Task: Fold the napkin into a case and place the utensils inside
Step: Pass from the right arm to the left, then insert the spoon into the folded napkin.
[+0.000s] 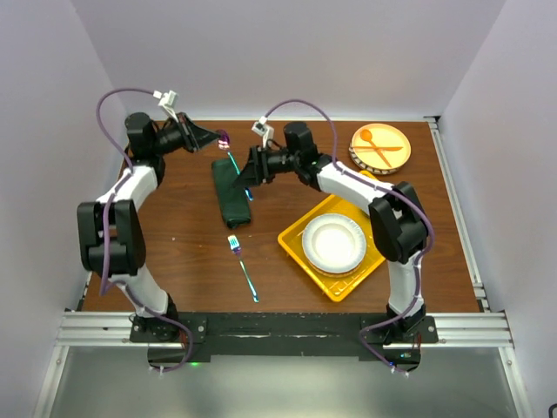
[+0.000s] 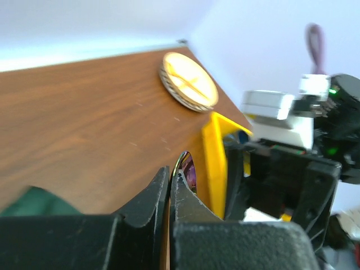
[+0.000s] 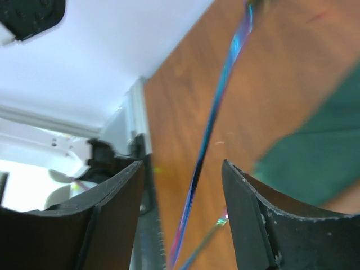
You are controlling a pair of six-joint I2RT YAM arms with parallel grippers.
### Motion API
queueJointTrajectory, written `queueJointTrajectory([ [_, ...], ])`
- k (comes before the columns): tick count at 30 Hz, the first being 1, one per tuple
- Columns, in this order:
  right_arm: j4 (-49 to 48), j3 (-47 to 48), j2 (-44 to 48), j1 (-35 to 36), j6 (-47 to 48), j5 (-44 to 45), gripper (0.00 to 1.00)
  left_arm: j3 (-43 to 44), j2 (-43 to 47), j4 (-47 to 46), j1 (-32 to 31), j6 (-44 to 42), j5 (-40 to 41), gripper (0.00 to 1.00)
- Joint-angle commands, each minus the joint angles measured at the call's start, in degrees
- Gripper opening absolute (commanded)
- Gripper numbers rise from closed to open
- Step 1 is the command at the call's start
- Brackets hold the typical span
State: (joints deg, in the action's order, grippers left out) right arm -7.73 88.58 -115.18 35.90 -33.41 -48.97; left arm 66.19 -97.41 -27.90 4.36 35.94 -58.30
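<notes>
The napkin (image 1: 231, 193) lies as a narrow dark green case on the brown table, and shows in the right wrist view (image 3: 315, 157). My left gripper (image 1: 215, 138) is shut on the bowl of the iridescent spoon (image 1: 224, 137), seen purple between the jaws in the left wrist view (image 2: 188, 169). The spoon's thin handle (image 3: 216, 124) slants down over the case's right edge. My right gripper (image 1: 247, 172) is open, its jaws on either side of that handle without touching it. The iridescent fork (image 1: 243, 266) lies on the table nearer the front.
A yellow tray (image 1: 300, 237) holding a white plate (image 1: 333, 241) sits right of centre. A round wicker plate (image 1: 380, 146) with an orange spoon and knife sits at the back right. The tray also shows in the left wrist view (image 2: 214, 157).
</notes>
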Motion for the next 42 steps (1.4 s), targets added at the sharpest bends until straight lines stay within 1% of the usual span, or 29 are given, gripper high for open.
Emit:
queueJointTrajectory([
  [1, 13.9, 7.5, -2.2, -4.5, 15.0, 1.9, 0.51, 10.6, -9.0, 2.2, 3.8, -1.8, 0.3, 0.0],
  [3, 17.7, 8.8, -3.6, -4.4, 20.6, 3.6, 0.41, 13.7, -12.2, 4.6, 4.3, -3.2, 0.3, 0.0],
  [4, 19.1, 8.9, -3.8, -4.4, 22.0, 4.0, 0.34, 16.6, -15.1, 5.2, 4.6, -3.6, 0.0, 0.0],
  [6, 20.4, 8.8, -4.6, -4.1, 24.3, 4.0, 0.29, 20.4, -17.7, 7.6, 5.0, -5.4, 0.4, 0.0],
  [7, 20.6, 8.7, -5.4, -4.2, 24.5, 3.5, 0.24, 21.5, -19.9, 7.9, 5.0, -5.9, 0.9, 0.0],
  [11, 22.5, 8.9, -8.0, -3.9, 24.7, 2.0, 0.14, 26.5, -25.1, 9.5, 5.2, -7.7, 2.2, 0.0],
  [14, 24.1, 9.6, -9.9, -3.6, 24.9, 1.9, 0.09, 30.7, -29.1, 11.9, 5.2, -9.7, 2.6, 0.0],
  [18, 26.5, 10.7, -11.7, -2.7, 26.0, 2.2, 0.09, 35.4, -32.8, 16.8, 5.2, -13.8, 2.8, 0.0],
  [26, 29.7, 12.4, -14.0, -0.8, 30.0, 3.7, 0.08, 40.2, -36.2, 22.3, 5.4, -20.6, 1.5, 0.0],
  [33, 32.8, 13.9, -15.3, 0.0, 33.1, 4.2, 0.08, 41.5, -38.4, 23.7, 5.2, -22.0, 1.6, 0.0],
  [36, 34.6, 14.3, -15.6, 0.5, 36.6, 4.7, 0.08, 42.1, -39.0, 23.9, 5.0, -22.2, 1.7, 0.0],
  [42, 37.0, 14.8, -16.3, 1.1, 39.9, 5.6, 0.06, 42.4, -39.5, 25.3, 4.0, -23.6, 1.4, 0.0],
])
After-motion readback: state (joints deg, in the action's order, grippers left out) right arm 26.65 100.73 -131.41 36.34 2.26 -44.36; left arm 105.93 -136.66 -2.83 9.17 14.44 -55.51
